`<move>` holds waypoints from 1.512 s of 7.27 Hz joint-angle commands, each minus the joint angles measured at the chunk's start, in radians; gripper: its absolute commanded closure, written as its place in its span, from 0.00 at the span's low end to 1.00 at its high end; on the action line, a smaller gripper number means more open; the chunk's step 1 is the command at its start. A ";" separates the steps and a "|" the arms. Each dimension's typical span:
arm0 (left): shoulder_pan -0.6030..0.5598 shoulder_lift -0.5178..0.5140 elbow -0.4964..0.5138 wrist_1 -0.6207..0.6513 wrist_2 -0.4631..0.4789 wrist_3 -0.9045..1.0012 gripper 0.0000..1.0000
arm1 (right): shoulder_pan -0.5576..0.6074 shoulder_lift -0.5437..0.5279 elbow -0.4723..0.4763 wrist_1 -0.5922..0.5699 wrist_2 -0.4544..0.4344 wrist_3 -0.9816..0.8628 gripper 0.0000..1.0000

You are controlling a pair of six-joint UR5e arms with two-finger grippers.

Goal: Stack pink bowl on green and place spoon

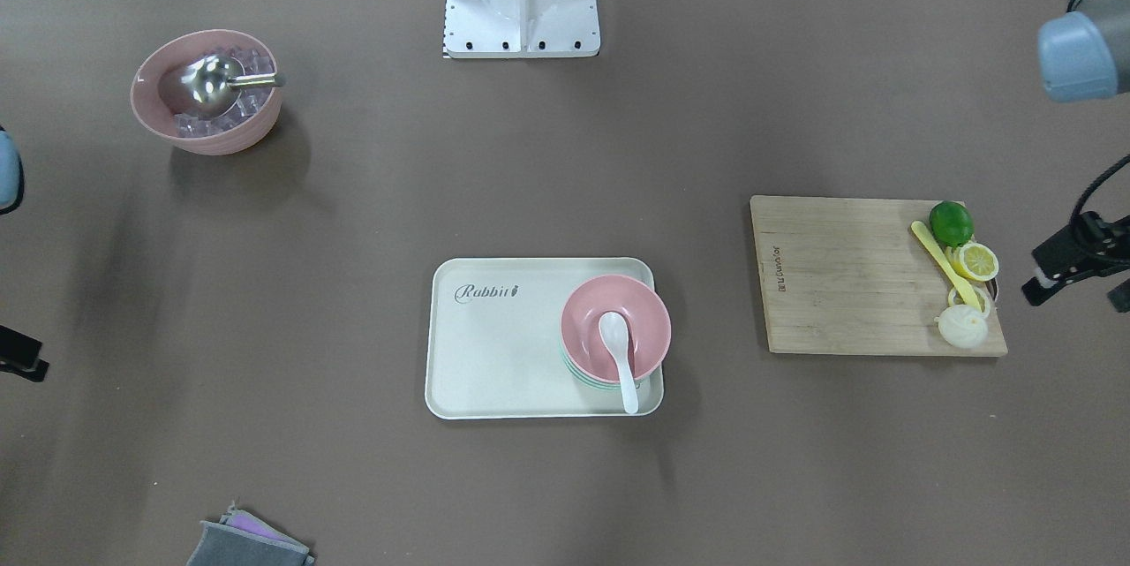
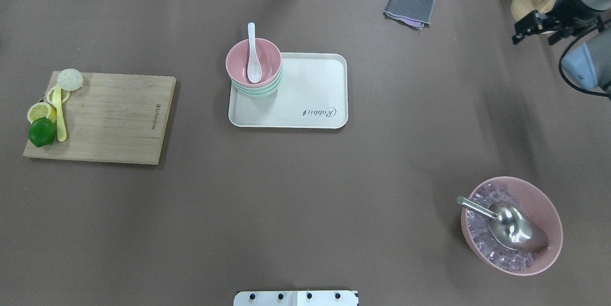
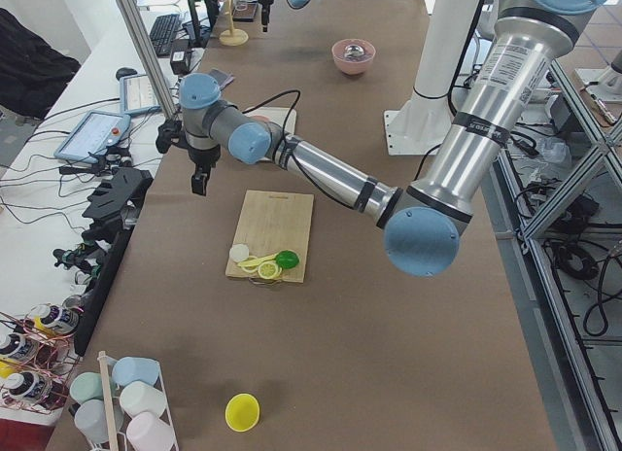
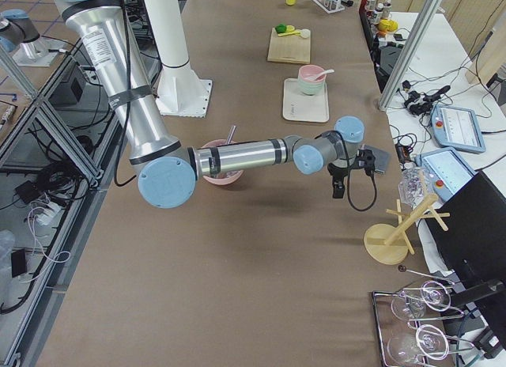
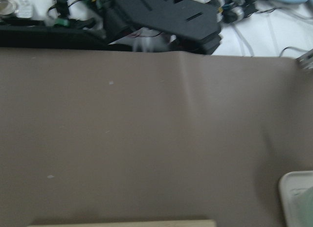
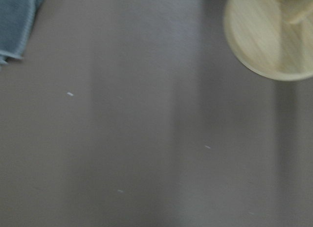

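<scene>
The pink bowl (image 1: pixel 646 319) (image 2: pixel 268 58) sits nested on top of the stack of green bowls (image 1: pixel 583 376) (image 2: pixel 258 92), in a corner of the white tray (image 1: pixel 494 345) (image 2: pixel 310 91). The white spoon (image 1: pixel 616 345) (image 2: pixel 253 60) lies in the pink bowl with its scoop inside and its handle over the rim. My left gripper (image 1: pixel 1050 279) (image 3: pixel 199 184) hangs beyond the cutting board, far from the tray. My right gripper (image 2: pixel 525 31) (image 4: pixel 338 189) hangs at the table's far right end. Neither holds anything I can see. Their jaws are wide open.
A second pink bowl with ice cubes and a steel scoop (image 1: pixel 207 89) (image 2: pixel 510 225) stands near the robot's right. A wooden cutting board (image 1: pixel 847 275) (image 2: pixel 110 115) carries a lime, lemon slices and a yellow utensil. A grey cloth (image 2: pixel 409 6) and a wooden stand (image 2: pixel 530 5) are at the far edge.
</scene>
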 commanded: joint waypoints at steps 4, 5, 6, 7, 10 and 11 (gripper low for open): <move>-0.052 0.264 0.096 -0.051 0.111 0.253 0.02 | 0.244 -0.162 0.054 -0.212 0.047 -0.327 0.00; -0.055 0.266 0.121 -0.063 0.111 0.256 0.01 | 0.246 -0.168 0.124 -0.287 0.052 -0.327 0.00; -0.056 0.278 0.118 -0.071 0.109 0.255 0.01 | 0.250 -0.174 0.193 -0.349 0.052 -0.327 0.00; -0.059 0.278 0.110 -0.076 0.109 0.255 0.01 | 0.249 -0.185 0.262 -0.419 0.052 -0.327 0.00; -0.117 0.270 0.113 -0.071 0.109 0.255 0.02 | 0.246 -0.206 0.287 -0.418 0.073 -0.314 0.00; -0.129 0.278 0.112 -0.071 0.088 0.255 0.02 | 0.246 -0.206 0.275 -0.417 0.070 -0.312 0.00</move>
